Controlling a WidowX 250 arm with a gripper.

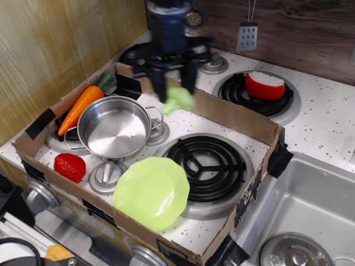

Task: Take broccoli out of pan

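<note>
- Broccoli was held clear above the stove, gripped between the two dark fingers of the gripper, which were closed on its upper part while the rest hung just below the fingertips.
- It was carried in the air over the far cardboard wall of the box, to the right of the pan and well apart from it; it touched nothing but the fingers.
- The pan was seen empty, its shiny bottom bare, so the lifting part of the task was judged done and only the setting down was left.
- The height was judged to serve for clearing the pan's rim and the cardboard edge.
- A carrot lay to the left of the pan, a green plate near and to its right, a strawberry at the near left.
</note>
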